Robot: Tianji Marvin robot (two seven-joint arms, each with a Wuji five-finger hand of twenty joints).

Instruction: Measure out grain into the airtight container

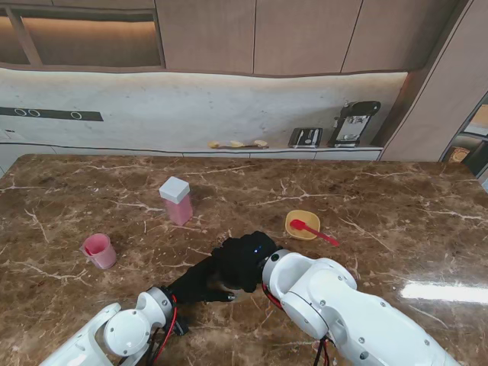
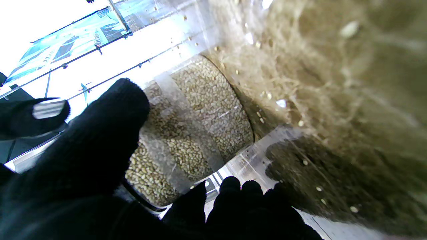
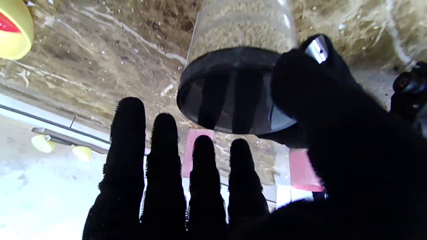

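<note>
Your left hand (image 2: 93, 160) has its thumb and curled fingers (image 2: 240, 200) wrapped around a clear jar (image 2: 200, 123) full of pale grain, so it has hold of the jar's body. Your right hand (image 3: 240, 180) sits at the jar's black lid (image 3: 230, 93): the thumb lies against the lid's rim, while the four fingers (image 3: 163, 173) are stretched out straight and slightly spread beside it, and you cannot tell whether they actually grip the lid. In the stand view both black gloves meet near you at the middle of the brown marble table (image 1: 396, 213), hiding the jar. Farther off stand a pink box with a white lid (image 1: 176, 200), a pink cup (image 1: 99, 251) to the left, and a yellow bowl (image 1: 302, 224) with a red spoon (image 1: 313, 231) to the right.
</note>
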